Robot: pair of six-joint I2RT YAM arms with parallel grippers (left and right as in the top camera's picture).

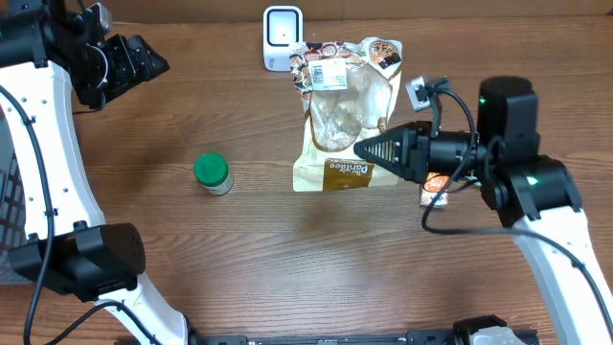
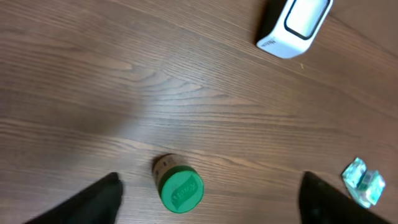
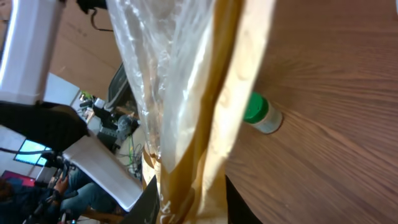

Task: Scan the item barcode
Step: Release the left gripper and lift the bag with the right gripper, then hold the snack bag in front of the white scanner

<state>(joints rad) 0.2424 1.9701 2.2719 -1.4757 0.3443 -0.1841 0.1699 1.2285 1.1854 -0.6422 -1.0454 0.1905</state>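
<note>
The bag (image 1: 345, 105) is a flat pouch of tan and gold with a clear crinkled window down its middle, a white printed sticker (image 1: 328, 72) near its top end and pale lettering across a brown band at its bottom edge. It is held lengthwise over the middle of the wooden bench (image 1: 239, 249); it is lifted off the wood. The right tool (image 1: 369, 149) comes in from the bag's right side and is closed on its right edge, and the right wrist view shows the plastic and gold film pinched between the two dark fingers (image 3: 144, 204). Just beyond the bag's top left corner stands the white scanner (image 1: 283, 38). A small orange packet (image 1: 436, 189) lies just off the bag's lower right corner, under the right arm. Left of the bag, well apart, a green-lidded jar (image 1: 213, 173) stands upright. Farther left of the bag, the left tool (image 2: 210, 186) hangs beyond the jar with its fingers spread wide and nothing in them.
</note>
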